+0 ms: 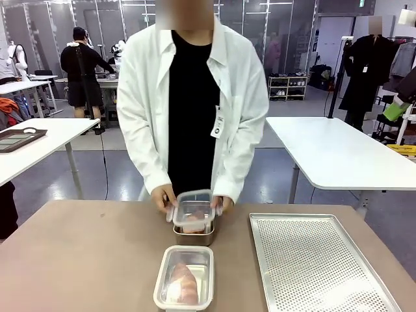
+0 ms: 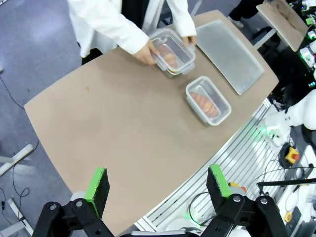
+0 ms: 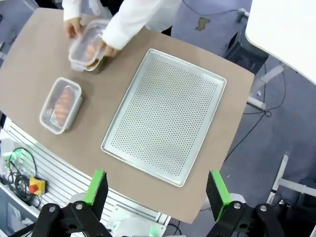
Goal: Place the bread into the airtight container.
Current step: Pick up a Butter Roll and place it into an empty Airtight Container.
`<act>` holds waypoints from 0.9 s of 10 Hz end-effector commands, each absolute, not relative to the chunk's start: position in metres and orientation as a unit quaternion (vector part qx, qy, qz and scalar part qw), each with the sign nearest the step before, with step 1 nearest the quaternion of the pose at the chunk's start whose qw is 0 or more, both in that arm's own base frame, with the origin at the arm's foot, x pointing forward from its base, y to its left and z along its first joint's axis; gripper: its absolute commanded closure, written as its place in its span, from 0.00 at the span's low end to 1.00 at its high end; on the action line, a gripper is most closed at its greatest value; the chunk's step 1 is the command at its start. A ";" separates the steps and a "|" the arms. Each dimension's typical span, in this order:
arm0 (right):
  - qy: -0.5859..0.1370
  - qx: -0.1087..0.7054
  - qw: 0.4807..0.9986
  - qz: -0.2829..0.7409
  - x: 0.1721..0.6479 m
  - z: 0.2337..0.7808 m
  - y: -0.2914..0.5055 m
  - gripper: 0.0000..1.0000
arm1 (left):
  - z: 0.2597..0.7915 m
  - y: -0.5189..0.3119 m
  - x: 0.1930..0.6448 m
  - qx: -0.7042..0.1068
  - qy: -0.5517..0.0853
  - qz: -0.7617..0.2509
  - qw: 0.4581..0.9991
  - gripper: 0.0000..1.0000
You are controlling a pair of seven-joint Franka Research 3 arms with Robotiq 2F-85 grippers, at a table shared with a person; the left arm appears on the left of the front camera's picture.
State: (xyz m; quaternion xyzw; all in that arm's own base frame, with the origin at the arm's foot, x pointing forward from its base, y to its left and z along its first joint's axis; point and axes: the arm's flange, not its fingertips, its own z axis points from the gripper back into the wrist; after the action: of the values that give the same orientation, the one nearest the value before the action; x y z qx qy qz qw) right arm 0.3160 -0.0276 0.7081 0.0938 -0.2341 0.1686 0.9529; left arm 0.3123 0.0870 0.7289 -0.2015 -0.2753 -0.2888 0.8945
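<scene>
Person's hands (image 1: 164, 198) press clear lid (image 1: 193, 203) onto far container (image 1: 194, 233), bread (image 1: 192, 227) already inside. Near container (image 1: 184, 277) mid-bench, lidded, second bread (image 1: 184, 283) within. Perforated tray (image 1: 312, 260) just beside, bare. Left gripper (image 2: 157, 187) spread wide, high above bench (image 2: 113, 133); right gripper (image 3: 157, 188) likewise spread, over tray. Judgement: lid should sit level on all corners before pressing; grippers best kept well apart from hands.

Containers: two — one closed container (image 1: 184, 277) with bread (image 1: 184, 282) at 6 o'clock on the table (image 1: 84, 253); one metal container (image 1: 194, 231) at 12 o'clock, bread piece (image 1: 193, 227) inside. Clear lids: two. Perforated trays (image 1: 316, 263): one, at 3 o'clock. Person's hands: two. Grippers: two.
</scene>
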 end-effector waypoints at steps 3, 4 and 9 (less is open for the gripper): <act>-0.231 0.095 0.953 0.172 0.317 0.708 -0.026 0.00 | 0.729 0.087 0.311 -0.205 -0.277 -0.299 0.890 0.00; -0.231 0.095 0.953 0.172 0.317 0.708 -0.026 0.00 | 0.729 0.087 0.311 -0.205 -0.277 -0.299 0.890 0.00; -0.231 0.095 0.953 0.172 0.317 0.708 -0.026 0.00 | 0.729 0.087 0.311 -0.205 -0.277 -0.299 0.890 0.00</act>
State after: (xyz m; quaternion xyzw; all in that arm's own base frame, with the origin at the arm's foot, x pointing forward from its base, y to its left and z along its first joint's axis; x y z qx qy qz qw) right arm 0.3162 -0.0276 0.7079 0.0938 -0.2338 0.1686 0.9530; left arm 0.3123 0.0870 0.7289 -0.2015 -0.2753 -0.2888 0.8945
